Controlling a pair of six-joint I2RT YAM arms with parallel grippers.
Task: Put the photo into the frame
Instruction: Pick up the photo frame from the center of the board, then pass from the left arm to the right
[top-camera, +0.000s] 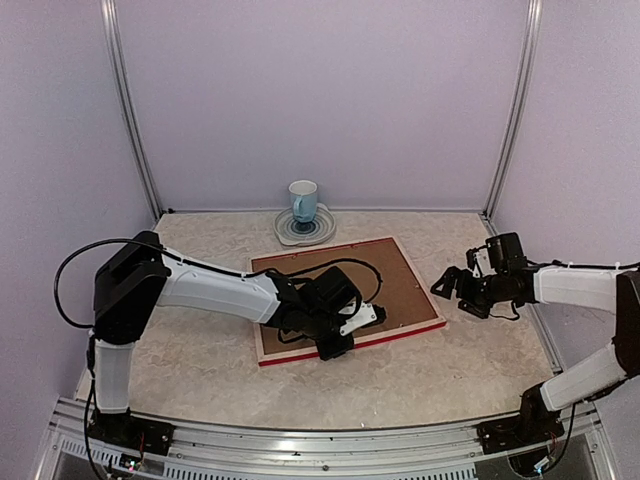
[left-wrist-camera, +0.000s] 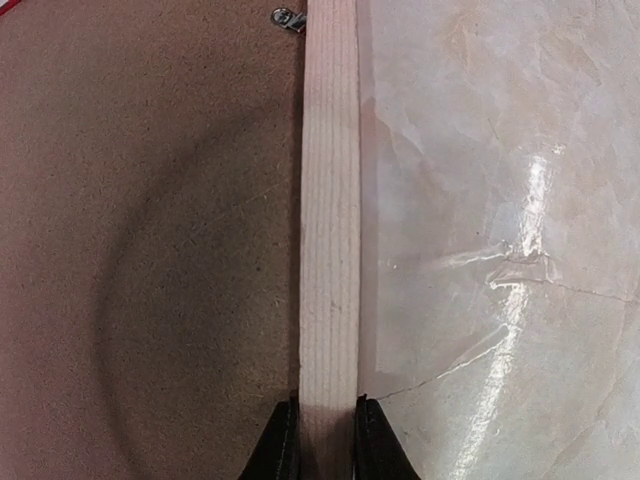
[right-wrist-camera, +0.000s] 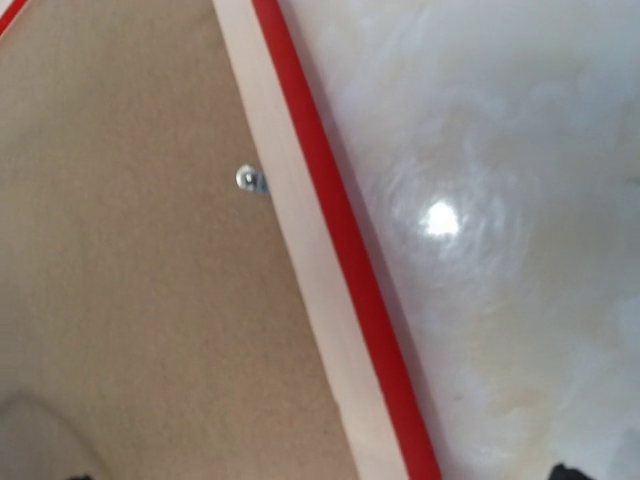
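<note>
The frame (top-camera: 410, 328) lies face down in the middle of the table, pale wood reverse up and red edge showing along its near side. A brown backing board (top-camera: 385, 280) fills it. The photo is hidden. My left gripper (top-camera: 335, 345) is shut on the frame's near rail. In the left wrist view, both black fingers clamp the pale wood rail (left-wrist-camera: 330, 200) between them, with the backing board (left-wrist-camera: 150, 250) to its left. My right gripper (top-camera: 448, 288) hangs open just off the frame's right edge, holding nothing. Its wrist view looks down on the frame's rail (right-wrist-camera: 300, 260) and backing board (right-wrist-camera: 130, 280).
A blue-and-white cup (top-camera: 303, 200) stands on a round plate (top-camera: 318, 235) at the back, just beyond the frame's far edge. Small metal tabs (right-wrist-camera: 250, 180) sit on the backing board by the rail. Marbled tabletop (top-camera: 470, 360) lies to the right and in front. Walls enclose three sides.
</note>
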